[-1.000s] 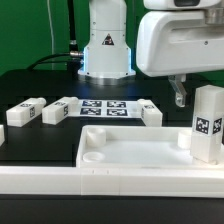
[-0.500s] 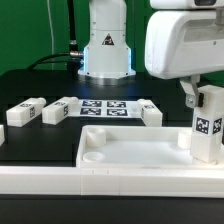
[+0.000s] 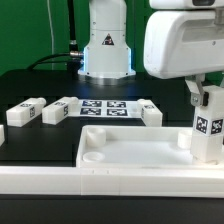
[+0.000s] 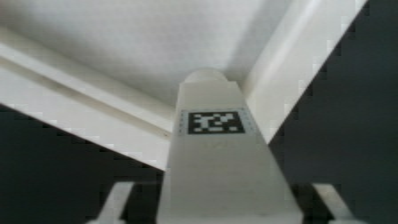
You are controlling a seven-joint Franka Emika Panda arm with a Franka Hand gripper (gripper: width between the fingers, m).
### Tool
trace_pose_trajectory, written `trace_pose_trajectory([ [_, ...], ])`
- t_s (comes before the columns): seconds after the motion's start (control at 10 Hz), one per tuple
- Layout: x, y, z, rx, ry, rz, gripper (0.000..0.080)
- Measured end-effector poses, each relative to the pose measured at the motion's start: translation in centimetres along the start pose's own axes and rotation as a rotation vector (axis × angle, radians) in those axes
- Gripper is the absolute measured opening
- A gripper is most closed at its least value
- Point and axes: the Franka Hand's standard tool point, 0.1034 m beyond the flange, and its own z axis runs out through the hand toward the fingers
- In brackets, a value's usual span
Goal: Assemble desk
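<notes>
Showing the leg-fitting step: an upright leg [image 3: 208, 125] at the tabletop's [image 3: 135, 150] edge, on the exterior view's right, is straddled by the gripper [image 3: 200, 95], with its jaws closed on it. Releasing the leg is judged to be needed next.

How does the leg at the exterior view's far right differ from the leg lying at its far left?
The right leg stands upright at the tabletop corner; the left leg lies flat on the black table. The end effector straddles the right leg; the left leg is nowhere near it. Both are white with black-and-white tags.
</notes>
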Motion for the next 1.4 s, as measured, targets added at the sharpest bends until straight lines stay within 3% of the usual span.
trace_pose_trajectory([
  [1.2, -0.15, 0.24, 0.12, 0.041, -0.013, 1.053, 0.0289],
  [1.4, -0.19, 0.16, 0.18, 0.061, -0.025, 1.269, 0.0290],
])
